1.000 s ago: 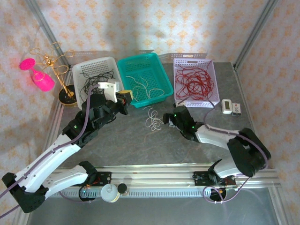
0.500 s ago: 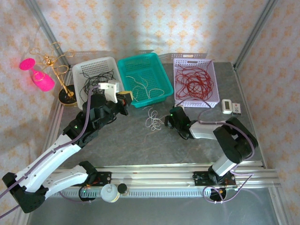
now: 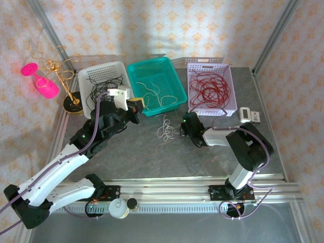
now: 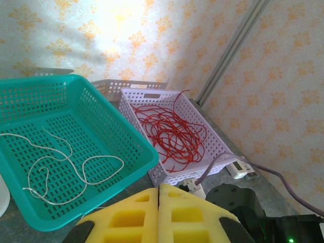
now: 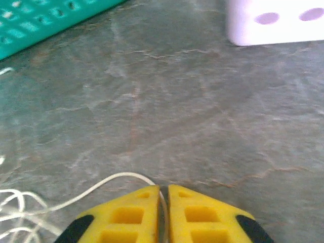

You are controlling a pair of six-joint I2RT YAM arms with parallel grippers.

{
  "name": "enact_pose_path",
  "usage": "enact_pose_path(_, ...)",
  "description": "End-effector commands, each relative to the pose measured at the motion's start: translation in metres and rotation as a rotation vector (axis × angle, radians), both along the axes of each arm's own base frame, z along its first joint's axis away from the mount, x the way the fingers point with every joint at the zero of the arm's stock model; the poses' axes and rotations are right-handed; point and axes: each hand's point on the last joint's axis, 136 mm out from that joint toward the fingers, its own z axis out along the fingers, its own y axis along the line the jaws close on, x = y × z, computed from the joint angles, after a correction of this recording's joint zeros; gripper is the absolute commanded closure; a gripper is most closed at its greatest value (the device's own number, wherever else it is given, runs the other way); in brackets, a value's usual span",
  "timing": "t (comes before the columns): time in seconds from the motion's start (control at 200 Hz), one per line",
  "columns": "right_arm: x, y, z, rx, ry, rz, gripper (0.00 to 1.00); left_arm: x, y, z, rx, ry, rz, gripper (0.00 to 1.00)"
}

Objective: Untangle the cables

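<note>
Low right end effector [image 5: 163,189] pinches white cable [image 5: 109,178].

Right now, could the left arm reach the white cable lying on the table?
Probably yes. The white cable lies on the bare table close to the left arm, with nothing between them. That arm's jaws are shut, so they'd have to open first, and the jaws of the right arm pinch one strand of it.

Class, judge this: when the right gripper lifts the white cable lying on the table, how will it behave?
Probably floppy: the white cable lies in loose irregular loops, so it should dangle. Likely very light, being thin. It may slip from the right gripper, which pinches only one strand.
</note>
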Motion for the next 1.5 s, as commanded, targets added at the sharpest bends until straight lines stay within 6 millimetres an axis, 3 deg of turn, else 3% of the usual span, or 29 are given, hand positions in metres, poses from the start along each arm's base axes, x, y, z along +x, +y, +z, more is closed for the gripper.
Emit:
enact_pose_path(0.0,0.009,0.018,0.029,0.049,-0.084,0.076,0.99,0.0,-0.001,0.001,-0.008,-0.016,0.0,1.0)
enact_pose_path(0.235,-0.004,0.011,0.102,0.056,-0.243,0.149,1.0,0.004,-0.01,-0.008,0.025,-0.009,-0.035,0.91)
enact_pose_path(0.385,-0.024,0.018,0.161,0.078,-0.381,0.31,1.0,-0.007,-0.04,-0.008,0.052,-0.058,-0.221,0.77)
enact_pose_path(0.42,-0.031,0.026,0.168,0.08,-0.399,0.384,1.0,-0.012,-0.05,-0.009,0.062,-0.072,-0.287,0.71)
enact_pose_path(0.466,-0.041,0.03,0.192,0.091,-0.455,0.452,1.0,-0.015,-0.06,-0.012,0.082,-0.089,-0.352,0.62)
enact_pose_path(0.551,-0.047,0.031,0.221,0.095,-0.527,0.495,1.0,-0.005,-0.067,-0.024,0.134,-0.095,-0.364,0.53)
enact_pose_path(0.676,-0.062,0.037,0.258,0.128,-0.634,0.58,1.0,0.015,-0.077,-0.047,0.214,-0.079,-0.358,0.51)
enact_pose_path(0.811,-0.078,0.042,0.277,0.13,-0.726,0.679,1.0,0.019,-0.096,-0.054,0.235,-0.083,-0.438,0.49)
enact_pose_path(0.996,-0.086,0.047,0.283,0.158,-0.741,0.727,1.0,0.025,-0.115,-0.067,0.242,-0.068,-0.518,0.43)
enact_pose_path(1.246,-0.088,0.047,0.286,0.164,-0.75,0.732,1.0,0.034,-0.129,-0.078,0.232,-0.036,-0.553,0.49)
enact_pose_path(1.371,-0.088,0.046,0.289,0.163,-0.762,0.723,1.0,0.038,-0.13,-0.084,0.241,-0.017,-0.547,0.73)
enact_pose_path(1.472,-0.089,0.045,0.292,0.173,-0.777,0.716,1.0,0.038,-0.131,-0.078,0.218,-0.028,-0.541,0.98)
enact_pose_path(1.497,-0.089,0.044,0.293,0.177,-0.78,0.712,1.0,0.038,-0.13,-0.076,0.21,-0.035,-0.531,1.0)
